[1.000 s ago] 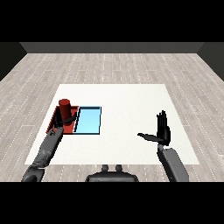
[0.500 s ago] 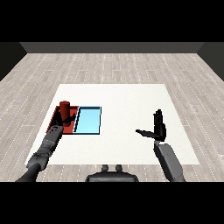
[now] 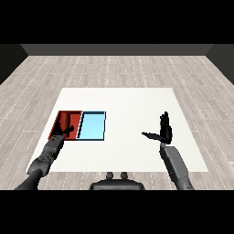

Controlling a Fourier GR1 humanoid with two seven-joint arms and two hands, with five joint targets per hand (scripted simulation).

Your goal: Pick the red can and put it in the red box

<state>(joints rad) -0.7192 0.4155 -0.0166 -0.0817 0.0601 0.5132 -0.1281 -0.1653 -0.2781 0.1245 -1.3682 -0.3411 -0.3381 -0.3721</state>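
**Red can in red tray, both hands free**

On the white surface (image 3: 128,103), left of centre, the red tray (image 3: 60,123) and the light blue tray (image 3: 93,126) lay side by side, edges touching, red one on the outside. Red can (image 3: 66,121) stood upright inside the red tray, w/ its base on the tray floor, toward the near half.

My left hand (image 3: 64,132) was at the near edge of the red tray, just in front of the can. Fingers looked relaxed, not wrapped round anything; a thumb or fingertip poked up beside the can's lower part, but I couldn't tell if it touched. Left forearm ran back from there to the lower-left corner, over the surface's near-left edge.

My right hand (image 3: 163,130) was well apart from both trays, over the right part of the surface. It was released: fingers straight & pointing up/away, thumb stuck out to the left. Held nothing. Right forearm came in from the lower right.

Light blue tray held nothing I could see.
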